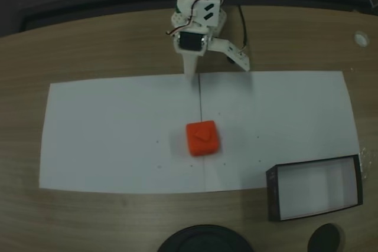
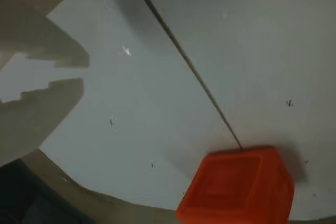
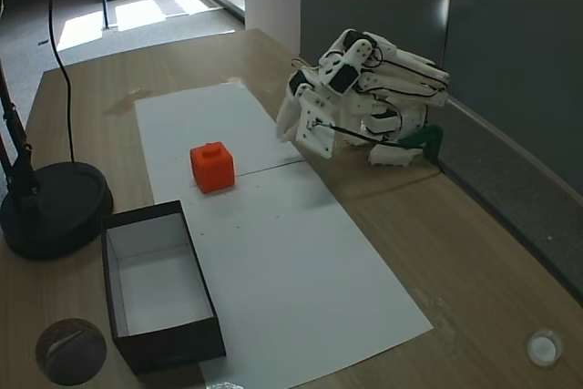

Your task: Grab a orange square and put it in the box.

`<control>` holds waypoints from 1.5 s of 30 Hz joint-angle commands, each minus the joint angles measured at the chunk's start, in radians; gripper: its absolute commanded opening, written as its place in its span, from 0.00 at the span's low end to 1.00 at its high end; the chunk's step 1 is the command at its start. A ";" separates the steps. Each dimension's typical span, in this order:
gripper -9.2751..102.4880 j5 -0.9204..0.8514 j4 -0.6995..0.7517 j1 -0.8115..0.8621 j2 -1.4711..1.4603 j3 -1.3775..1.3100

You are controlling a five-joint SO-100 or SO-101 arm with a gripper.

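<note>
Nearest the wrist camera, the jaws (image 2: 79, 72) are seen spread and empty above the paper (image 1: 118, 140), the square (image 1: 203, 138) sits mid-sheet, well apart from the box (image 1: 315, 187), and could be nudged away by an off-centre approach.

Premises are presenting as an office or lab room — possibly a meeting space: long wood-grain table (image 3: 474, 252), grey partition wall (image 3: 510, 34), carpeted floor (image 3: 100, 29) catching daylight, black round lamp base (image 3: 50, 211) sitting on the table.
</note>
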 commanded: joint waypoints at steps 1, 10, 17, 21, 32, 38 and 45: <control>0.15 -0.005 -0.104 0.032 0.017 -0.063; 0.38 0.038 -0.239 -0.011 -0.018 -0.256; 0.39 0.037 -0.239 -0.204 -0.273 -0.416; 0.40 0.037 -0.239 -0.256 -0.551 -0.517; 0.45 0.037 -0.209 -0.152 -1.399 -0.943; 0.45 0.037 -0.055 -0.127 -1.710 -1.206; 0.45 0.037 0.002 -0.163 -1.855 -1.364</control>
